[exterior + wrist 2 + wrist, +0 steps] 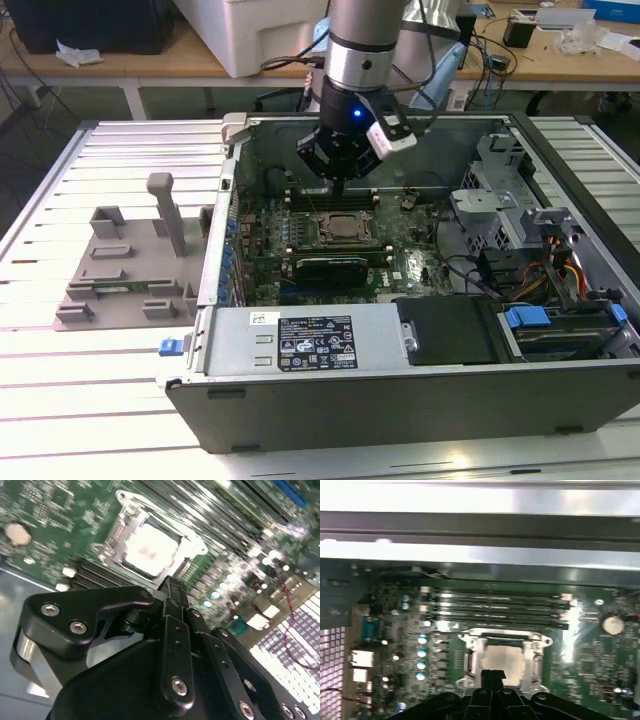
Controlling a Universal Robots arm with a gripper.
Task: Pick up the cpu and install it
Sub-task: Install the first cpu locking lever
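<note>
Black and slim, my pincer (338,186) has its two fingers (175,610) pressed together with nothing between them, and it hangs close above the small, flat, square cpu (150,550) with the silvery-white metal top. That cpu lies flat inside the shiny metal socket frame (470,641) on the green motherboard (405,268), next to rows of long black memory slots (495,611). Around the board stands the open grey metal computer case (400,400) on the pale slatted bench (90,400), with a grey plastic tray (125,270) to the exterior view's left.

Lab (cluttered workbenches (130,66) behind).
</note>
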